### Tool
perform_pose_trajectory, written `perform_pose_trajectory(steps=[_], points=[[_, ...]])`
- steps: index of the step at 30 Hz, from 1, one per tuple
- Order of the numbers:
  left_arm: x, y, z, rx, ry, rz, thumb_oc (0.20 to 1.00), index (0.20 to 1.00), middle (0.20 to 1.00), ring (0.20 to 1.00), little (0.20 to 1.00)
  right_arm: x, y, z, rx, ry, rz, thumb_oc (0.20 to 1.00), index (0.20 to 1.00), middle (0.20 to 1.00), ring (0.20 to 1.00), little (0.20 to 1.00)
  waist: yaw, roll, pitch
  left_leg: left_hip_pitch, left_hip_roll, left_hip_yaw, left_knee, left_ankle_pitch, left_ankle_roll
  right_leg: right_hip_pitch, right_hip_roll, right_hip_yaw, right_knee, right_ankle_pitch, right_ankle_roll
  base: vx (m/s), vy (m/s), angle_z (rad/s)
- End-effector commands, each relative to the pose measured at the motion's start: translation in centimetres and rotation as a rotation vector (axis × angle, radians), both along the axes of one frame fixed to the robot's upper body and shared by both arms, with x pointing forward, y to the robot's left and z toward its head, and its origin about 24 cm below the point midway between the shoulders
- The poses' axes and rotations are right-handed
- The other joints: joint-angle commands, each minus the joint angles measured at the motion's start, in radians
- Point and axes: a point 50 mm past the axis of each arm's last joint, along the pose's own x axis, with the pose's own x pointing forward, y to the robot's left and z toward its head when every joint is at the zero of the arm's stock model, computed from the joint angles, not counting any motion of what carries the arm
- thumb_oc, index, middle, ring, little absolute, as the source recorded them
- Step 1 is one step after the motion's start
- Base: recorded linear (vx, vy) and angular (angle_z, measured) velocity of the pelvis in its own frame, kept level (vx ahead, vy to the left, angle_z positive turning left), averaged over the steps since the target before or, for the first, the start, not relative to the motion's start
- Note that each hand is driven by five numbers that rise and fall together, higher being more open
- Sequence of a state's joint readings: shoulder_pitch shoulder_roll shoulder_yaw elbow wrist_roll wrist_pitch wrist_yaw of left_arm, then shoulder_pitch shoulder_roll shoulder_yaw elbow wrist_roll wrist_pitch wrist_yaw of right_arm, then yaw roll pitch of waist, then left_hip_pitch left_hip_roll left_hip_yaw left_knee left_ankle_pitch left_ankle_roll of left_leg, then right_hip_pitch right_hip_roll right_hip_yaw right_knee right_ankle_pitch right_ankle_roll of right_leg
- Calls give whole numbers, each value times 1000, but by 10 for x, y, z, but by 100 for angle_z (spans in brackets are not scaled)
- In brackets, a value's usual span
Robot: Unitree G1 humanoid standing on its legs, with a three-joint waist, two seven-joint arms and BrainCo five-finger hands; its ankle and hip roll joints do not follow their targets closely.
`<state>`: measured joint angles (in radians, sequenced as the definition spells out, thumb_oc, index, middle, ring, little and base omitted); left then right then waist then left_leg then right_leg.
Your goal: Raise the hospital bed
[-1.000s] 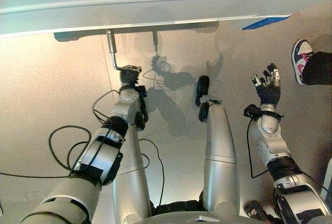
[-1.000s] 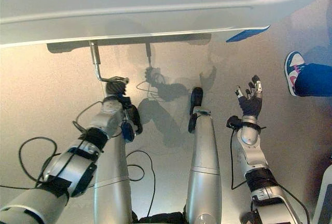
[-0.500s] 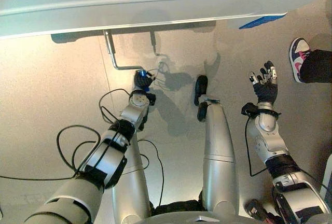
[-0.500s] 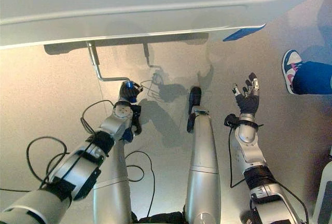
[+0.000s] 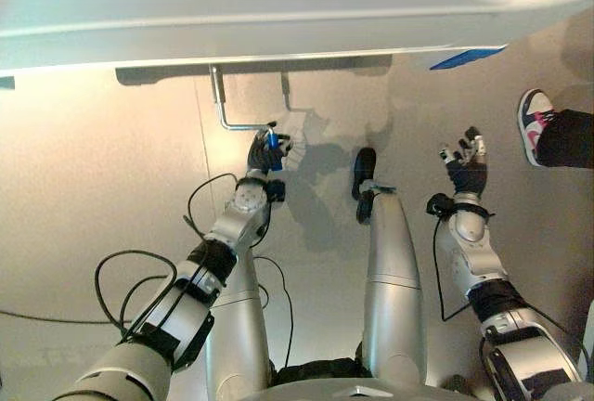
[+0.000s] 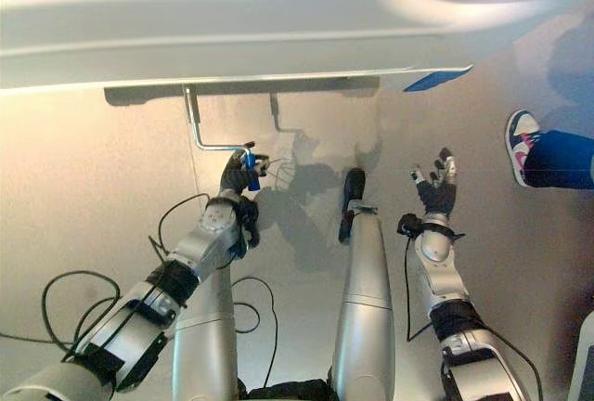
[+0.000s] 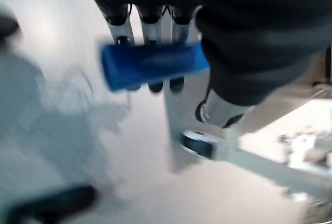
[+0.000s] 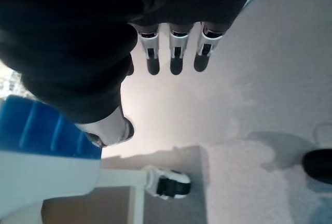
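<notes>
Bent silver metal crank (image 5: 225, 109) hangs below edge of pale grey hospital bed frame (image 5: 278, 20); its blue grip (image 7: 150, 64) sits in your left hand (image 5: 266, 152), fingers opening round it. Your right hand (image 5: 467, 167) hovers well right of crank, fingers relaxed, holding nothing. Person's shoe (image 5: 535, 122) farther right.

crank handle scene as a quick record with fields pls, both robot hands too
bed: pale edge across the top of the eye views
crank: metal rod bent down from under the bed
crank handle: blue grip
left robot hand: opening round the blue grip
right robot hand: open, held up, holding nothing
person's shoe: on the floor at far right
</notes>
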<state>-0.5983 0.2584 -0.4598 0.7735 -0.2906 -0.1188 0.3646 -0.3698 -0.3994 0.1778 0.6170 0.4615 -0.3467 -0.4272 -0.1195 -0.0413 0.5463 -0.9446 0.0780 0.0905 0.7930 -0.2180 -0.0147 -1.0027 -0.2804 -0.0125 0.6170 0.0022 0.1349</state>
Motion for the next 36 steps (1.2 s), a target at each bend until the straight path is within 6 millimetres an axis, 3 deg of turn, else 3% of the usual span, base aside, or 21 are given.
perform_pose_trajectory(steps=[1,5,6,7,9,10,13,14,16,22,30,36], points=[[-9,17,-16,92,18,28,1000,1000,1000,1000,1000,-5,-21,12,-55,-43,-2,1000,1000,1000,1000,1000,30,50,-26,78,33,-40,-208,201,-37,64,-1,-26,67,-1,-9,-45,13,-4],[-40,48,-59,149,175,77,1000,1000,1000,1000,1000,-11,-37,-5,-122,74,3,1000,1000,1000,1000,1000,45,67,-26,194,31,-39,-262,203,-35,180,-4,-42,10,-2,-15,-20,-3,-2],[-55,63,-78,169,262,114,1000,1000,1000,1000,1000,-17,-44,-16,-165,147,-5,1000,1000,1000,1000,1000,51,70,-26,246,34,-36,-275,201,-35,239,-7,-52,-15,1,-16,-32,-29,0],[-55,63,-78,169,263,114,1000,1000,1000,1000,1000,-17,-44,-16,-166,147,-4,1000,1000,1000,1000,1000,51,70,-26,247,34,-36,-275,201,-35,240,-7,-53,-15,1,-16,-36,-23,1],[-88,85,-110,130,418,202,1000,1000,1000,1000,1000,-28,-53,-34,-194,248,-2,1000,1000,1000,1000,1000,60,69,-27,352,35,-36,-316,200,-37,345,-5,-62,-58,3,-15,-15,-39,1],[-88,85,-110,130,418,202,1000,1000,1000,1000,1000,-28,-53,-34,-194,248,-2,1000,1000,1000,1000,1000,60,69,-26,354,35,-36,-317,201,-37,346,-5,-62,-59,4,-15,3,-54,3],[-130,98,-139,87,557,274,1000,1000,1000,1000,1000,-53,-59,-71,-223,439,21,1000,1000,1000,1000,1000,85,69,-100,459,29,-39,-376,202,-41,465,-10,-87,-128,7,-13,60,-71,4],[-130,98,-139,87,558,274,1000,1000,1000,1000,1000,-53,-59,-71,-223,439,21,1000,1000,1000,1000,1000,84,69,-100,460,29,-40,-377,202,-41,466,-10,-88,-129,7,-13,51,-72,8],[-148,102,-149,65,608,304,1000,1000,1000,1000,1000,-69,-61,-89,-230,537,35,1000,1000,1000,1000,1000,95,68,-132,514,24,-41,-410,202,-43,522,-11,-100,-159,9,-12,31,-58,10],[-186,112,-164,81,687,311,1000,1000,1000,1000,1000,-117,-38,-138,-207,763,170,1000,1000,1000,1000,1000,125,48,-251,667,3,-52,-553,224,-55,690,-1,-134,-295,18,-6,47,-99,14],[-191,104,-167,97,688,281,1000,1000,1000,1000,1000,-156,-24,-170,-121,929,192,1000,1000,1000,1000,1000,149,39,-332,762,-10,-63,-628,226,-61,805,6,-154,-382,22,6,46,-50,10],[-194,93,-173,113,730,222,1000,1000,1000,1000,1000,-166,-23,-178,-73,986,166,1000,1000,1000,1000,1000,159,43,-376,822,-6,-65,-640,209,-56,871,5,-167,-393,17,9,86,-7,6]])
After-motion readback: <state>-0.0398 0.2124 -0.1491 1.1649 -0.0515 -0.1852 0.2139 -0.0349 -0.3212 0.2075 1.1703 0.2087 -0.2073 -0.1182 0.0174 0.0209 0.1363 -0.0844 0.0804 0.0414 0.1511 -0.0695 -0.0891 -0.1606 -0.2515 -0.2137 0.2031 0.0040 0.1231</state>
